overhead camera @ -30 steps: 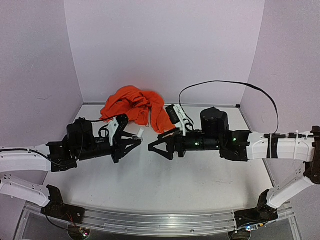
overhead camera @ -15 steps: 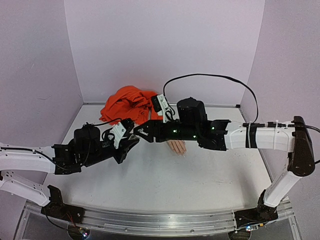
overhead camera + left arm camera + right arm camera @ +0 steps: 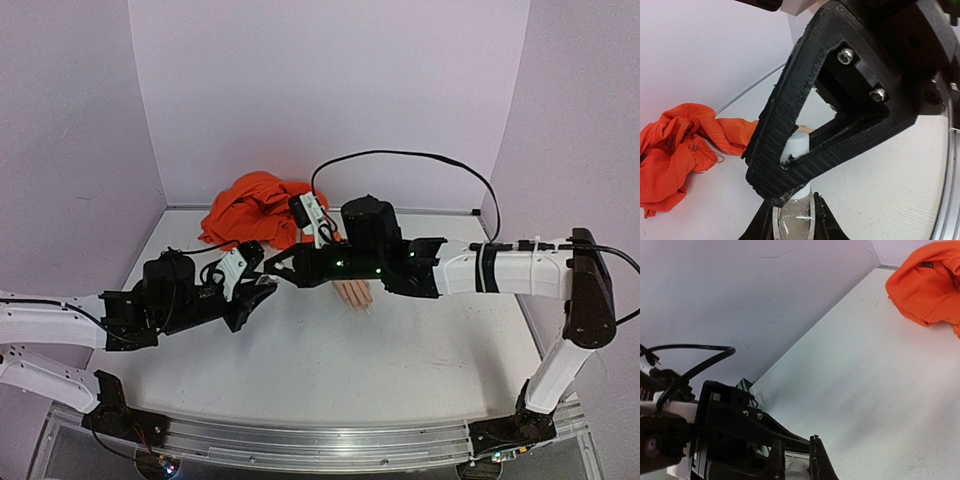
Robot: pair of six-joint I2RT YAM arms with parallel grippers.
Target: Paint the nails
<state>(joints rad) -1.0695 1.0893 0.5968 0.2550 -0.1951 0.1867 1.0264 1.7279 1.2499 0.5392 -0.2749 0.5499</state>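
Note:
My left gripper (image 3: 262,289) (image 3: 792,210) is shut on a small clear bottle (image 3: 792,222) held up off the table. The bottle's white cap (image 3: 800,144) is clamped between the ribbed black fingers (image 3: 790,100) of my right gripper (image 3: 277,268) (image 3: 795,452), which reaches in from the right and is shut on the cap (image 3: 798,471). The flesh-coloured mannequin hand (image 3: 353,293) lies on the table just under my right arm, its orange sleeve (image 3: 258,208) bunched at the back. The nails are too small to make out in the top view.
The orange cloth (image 3: 677,150) (image 3: 929,284) lies heaped near the back wall, left of centre. A black cable (image 3: 400,156) loops above my right arm. The white table (image 3: 330,365) ends at a metal rail (image 3: 300,440) at the near edge.
My right arm has swung left over the mannequin hand, and its jaws have gone from open to shut on the bottle's cap. My left gripper kept hold of the bottle and shifted slightly.

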